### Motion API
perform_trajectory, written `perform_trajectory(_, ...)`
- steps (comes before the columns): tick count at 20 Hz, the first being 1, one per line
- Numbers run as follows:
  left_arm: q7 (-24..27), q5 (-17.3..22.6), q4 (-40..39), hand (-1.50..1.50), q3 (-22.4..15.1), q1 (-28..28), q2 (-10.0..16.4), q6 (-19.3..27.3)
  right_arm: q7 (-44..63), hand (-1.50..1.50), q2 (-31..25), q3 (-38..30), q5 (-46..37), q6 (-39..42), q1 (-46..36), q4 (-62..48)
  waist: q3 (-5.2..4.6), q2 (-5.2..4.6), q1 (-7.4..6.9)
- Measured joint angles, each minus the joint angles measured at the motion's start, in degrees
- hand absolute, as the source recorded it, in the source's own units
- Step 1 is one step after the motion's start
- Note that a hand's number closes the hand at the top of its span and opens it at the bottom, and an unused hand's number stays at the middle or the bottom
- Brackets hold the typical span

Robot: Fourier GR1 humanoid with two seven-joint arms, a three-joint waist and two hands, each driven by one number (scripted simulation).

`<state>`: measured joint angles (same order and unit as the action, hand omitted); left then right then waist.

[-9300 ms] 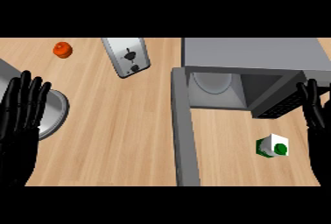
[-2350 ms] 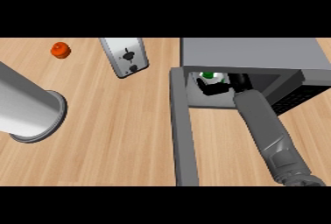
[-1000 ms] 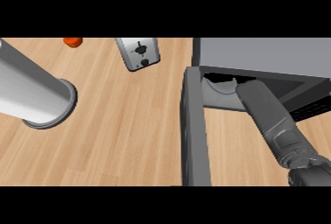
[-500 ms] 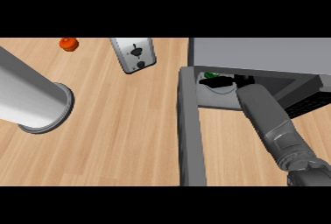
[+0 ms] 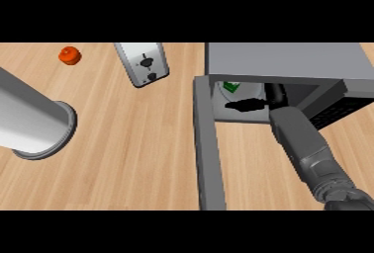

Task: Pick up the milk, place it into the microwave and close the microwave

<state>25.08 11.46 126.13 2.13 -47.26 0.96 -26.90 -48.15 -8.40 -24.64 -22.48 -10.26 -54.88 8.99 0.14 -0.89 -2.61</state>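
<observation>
**Wooden counter, microwave open: arm stands in the door's path**

Counter carries the microwave at its far right corner, with the door swung open toward the near edge. Milk sits inside at the cavity's left wall, mostly hidden. Right hand is inside beside it; it is not holding the milk. Likely risks: pulling out could tip the milk, and shutting the door early would trap the forearm. Left hand is not visible.
</observation>
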Motion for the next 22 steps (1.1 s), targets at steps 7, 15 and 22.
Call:
perform_trajectory(7, -3.3, -4.8, 2.6, -1.5, -5.7, 1.1, -0.8, 2.3, -3.1, -1.5, 1.9, 1.2, 1.3, 5.2, 6.4, 3.1, -0.1, 0.88, 2.12)
perform_trajectory(15, -10.0, -8.9, 1.9, 1.5, -12.4, 7.7, -0.9, 6.1, -3.4, -1.5, 3.7, 3.9, 2.8, 11.9, 15.7, 11.1, -0.2, 1.5, 4.24)
perform_trajectory(22, -16.6, -14.1, -1.8, 1.5, -16.8, 15.7, -0.9, 7.9, -4.2, -1.5, 3.4, 6.1, 4.9, 19.3, 27.1, 21.8, -0.25, 1.74, 5.74)
